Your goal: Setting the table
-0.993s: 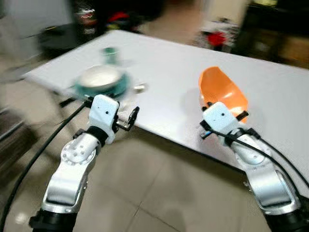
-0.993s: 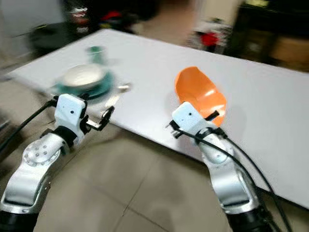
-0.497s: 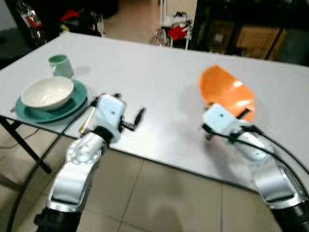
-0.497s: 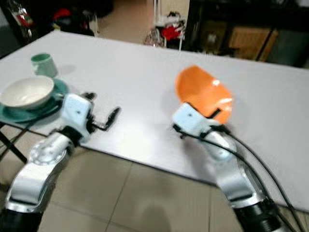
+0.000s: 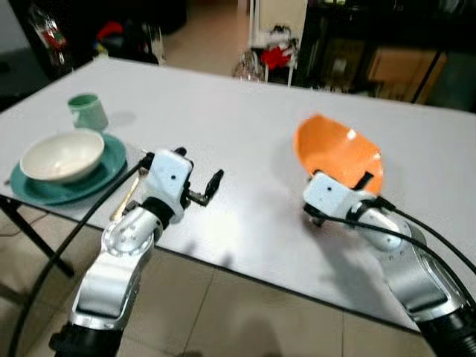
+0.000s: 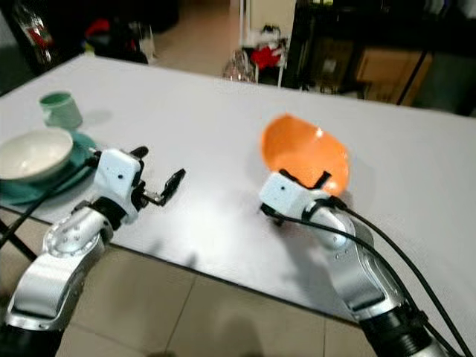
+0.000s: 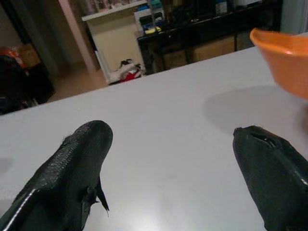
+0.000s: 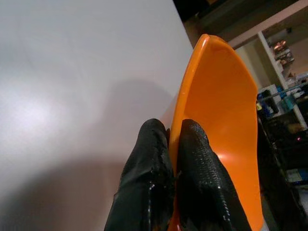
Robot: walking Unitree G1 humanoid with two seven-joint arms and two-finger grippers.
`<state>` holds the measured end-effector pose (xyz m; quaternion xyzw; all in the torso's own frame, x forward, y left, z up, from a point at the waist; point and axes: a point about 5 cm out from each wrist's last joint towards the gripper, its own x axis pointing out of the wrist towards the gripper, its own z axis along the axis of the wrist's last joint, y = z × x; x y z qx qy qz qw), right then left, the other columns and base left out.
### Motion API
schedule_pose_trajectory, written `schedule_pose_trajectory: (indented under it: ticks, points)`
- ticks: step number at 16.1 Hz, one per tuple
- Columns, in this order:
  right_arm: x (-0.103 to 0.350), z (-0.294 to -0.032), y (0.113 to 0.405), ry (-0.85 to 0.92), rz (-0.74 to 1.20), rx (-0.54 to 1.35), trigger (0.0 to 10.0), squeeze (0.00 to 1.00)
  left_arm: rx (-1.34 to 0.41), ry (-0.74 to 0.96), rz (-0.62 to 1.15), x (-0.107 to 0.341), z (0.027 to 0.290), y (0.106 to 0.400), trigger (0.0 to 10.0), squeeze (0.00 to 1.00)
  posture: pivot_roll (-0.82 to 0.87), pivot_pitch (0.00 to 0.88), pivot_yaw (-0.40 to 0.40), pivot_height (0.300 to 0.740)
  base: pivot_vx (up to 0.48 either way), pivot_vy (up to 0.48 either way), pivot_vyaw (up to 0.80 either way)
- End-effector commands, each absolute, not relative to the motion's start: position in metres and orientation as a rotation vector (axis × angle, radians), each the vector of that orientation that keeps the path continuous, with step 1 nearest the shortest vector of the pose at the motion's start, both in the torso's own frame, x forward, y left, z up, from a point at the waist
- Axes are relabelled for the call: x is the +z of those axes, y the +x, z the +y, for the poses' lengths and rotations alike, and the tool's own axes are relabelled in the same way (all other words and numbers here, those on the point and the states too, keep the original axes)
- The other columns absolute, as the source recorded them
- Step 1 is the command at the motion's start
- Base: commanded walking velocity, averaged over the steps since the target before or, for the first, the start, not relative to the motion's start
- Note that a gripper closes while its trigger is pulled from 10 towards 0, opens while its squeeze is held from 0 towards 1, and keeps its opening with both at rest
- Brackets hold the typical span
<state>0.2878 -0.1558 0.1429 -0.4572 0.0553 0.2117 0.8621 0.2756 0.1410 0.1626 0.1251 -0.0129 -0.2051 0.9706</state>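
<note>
We hold the round orange plastic bowl [image 5: 338,151] tilted over the white surface [image 5: 245,119].
Our right gripper [image 8: 174,144] pinches its rim; our left gripper [image 7: 173,159] hovers spread, right of the white bowl [image 5: 62,155] on its teal plate [image 5: 44,190].

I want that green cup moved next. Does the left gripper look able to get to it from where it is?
Probably yes: the left gripper is open and holds nothing, and nothing stands between it and the green cup.

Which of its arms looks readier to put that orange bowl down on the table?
Probably the right: the right gripper already pinches the orange bowl by its rim above the white table. The left gripper hangs open, empty.
</note>
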Motion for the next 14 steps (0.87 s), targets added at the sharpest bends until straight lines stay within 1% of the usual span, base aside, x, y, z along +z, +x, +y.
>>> schedule_pose_trajectory:
  ticks: [1,5,6,7,8,14]
  points:
    - [0.155,-0.143,0.292,-0.966,0.035,0.473,10.0,0.00,-0.398,0.262,-0.026,0.164,0.147,0.276,10.0,0.00,0.05,0.000,0.015,0.740,0.304,0.000,0.00]
    - [0.146,-0.139,0.307,-1.053,0.048,0.546,10.0,0.00,-0.415,0.269,-0.024,0.165,0.147,0.277,10.0,0.00,0.06,0.000,0.014,0.740,0.302,0.000,0.00]
    - [0.142,-0.138,0.315,-1.088,0.060,0.563,10.0,0.00,-0.452,0.271,-0.018,0.164,0.144,0.275,10.0,0.00,0.06,0.000,0.019,0.740,0.000,0.000,0.00]
    - [0.142,-0.138,0.315,-1.088,0.060,0.563,10.0,0.00,-0.452,0.271,-0.018,0.164,0.144,0.275,10.0,0.00,0.06,0.000,0.019,0.740,0.000,0.000,0.00]
    - [0.137,-0.136,0.327,-1.152,0.070,0.599,10.0,0.00,-0.519,0.274,-0.008,0.163,0.139,0.271,10.0,0.00,0.06,0.000,0.021,0.740,0.000,0.000,0.00]
    - [0.133,-0.122,0.355,-1.246,0.054,0.698,10.0,0.00,-0.619,0.283,0.032,0.160,0.135,0.266,10.0,0.00,0.07,0.000,0.020,0.740,0.000,0.000,0.00]
